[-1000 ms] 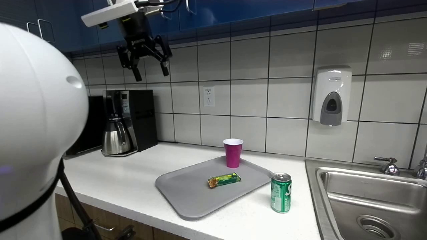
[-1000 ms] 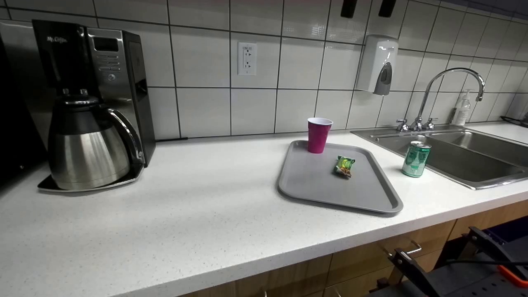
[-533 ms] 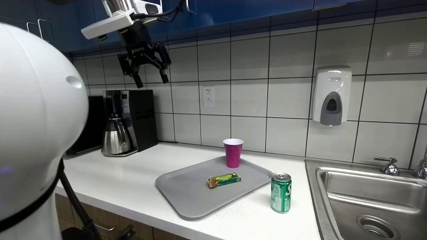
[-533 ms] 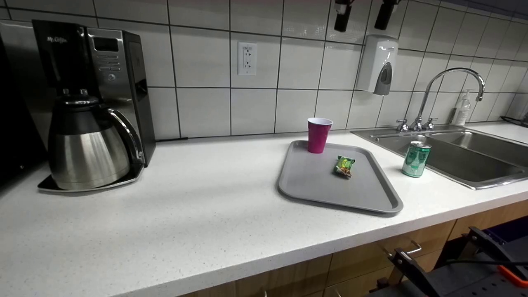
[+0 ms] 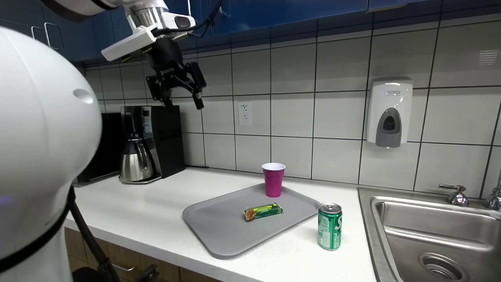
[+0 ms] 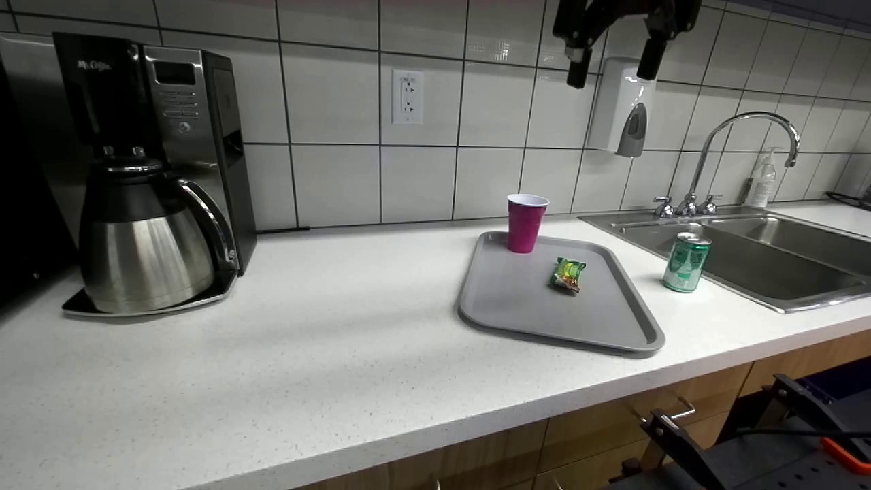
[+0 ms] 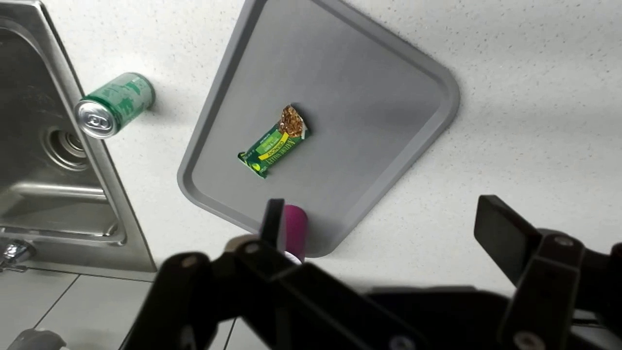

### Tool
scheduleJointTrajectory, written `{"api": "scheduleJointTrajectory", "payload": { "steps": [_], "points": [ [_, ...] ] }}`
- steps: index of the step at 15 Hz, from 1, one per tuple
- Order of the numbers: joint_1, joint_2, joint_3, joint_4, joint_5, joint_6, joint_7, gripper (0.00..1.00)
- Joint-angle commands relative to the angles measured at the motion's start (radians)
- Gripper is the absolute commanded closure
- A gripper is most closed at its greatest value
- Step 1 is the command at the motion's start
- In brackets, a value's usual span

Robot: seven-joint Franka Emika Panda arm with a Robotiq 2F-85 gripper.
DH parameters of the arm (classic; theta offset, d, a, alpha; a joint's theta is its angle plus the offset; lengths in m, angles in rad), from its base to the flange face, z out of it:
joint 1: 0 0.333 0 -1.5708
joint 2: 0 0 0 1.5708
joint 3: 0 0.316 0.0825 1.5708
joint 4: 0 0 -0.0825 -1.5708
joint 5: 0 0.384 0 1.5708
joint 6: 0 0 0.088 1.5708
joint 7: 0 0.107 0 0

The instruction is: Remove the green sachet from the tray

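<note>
The green sachet (image 5: 263, 211), a small packet with a brown-orange end, lies flat on the grey tray (image 5: 215, 229). Both also show in an exterior view, the sachet (image 6: 567, 274) right of the middle of the tray (image 6: 510, 306). In the wrist view the sachet (image 7: 274, 143) lies slanted on the tray (image 7: 369, 92), ahead and left of the fingers. My gripper (image 5: 184, 104) is open and empty, high above the counter, apart from the sachet and tray. Its fingertips also show in an exterior view (image 6: 614, 71) and, wide apart, in the wrist view (image 7: 384, 218).
A magenta cup (image 5: 273, 184) stands at the tray's back corner; a finger partly hides it in the wrist view (image 7: 296, 226). A green can (image 5: 329, 229) stands between tray and sink (image 5: 368, 223). A coffee maker (image 6: 197, 116) and wall dispenser (image 6: 622, 109) stand behind.
My gripper has moved down, and lately also slightly toward the tray side in an exterior view. It stays open. The sachet, tray, cup and can have not moved.
</note>
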Motion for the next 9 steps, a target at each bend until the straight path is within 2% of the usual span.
{"api": "scheduleJointTrajectory", "payload": {
  "steps": [1,9],
  "points": [
    [-0.040,-0.017,0.022,-0.054,-0.018,0.054,0.071,0.00],
    [-0.108,0.047,0.032,-0.089,-0.019,0.144,0.198,0.00]
  ]
}}
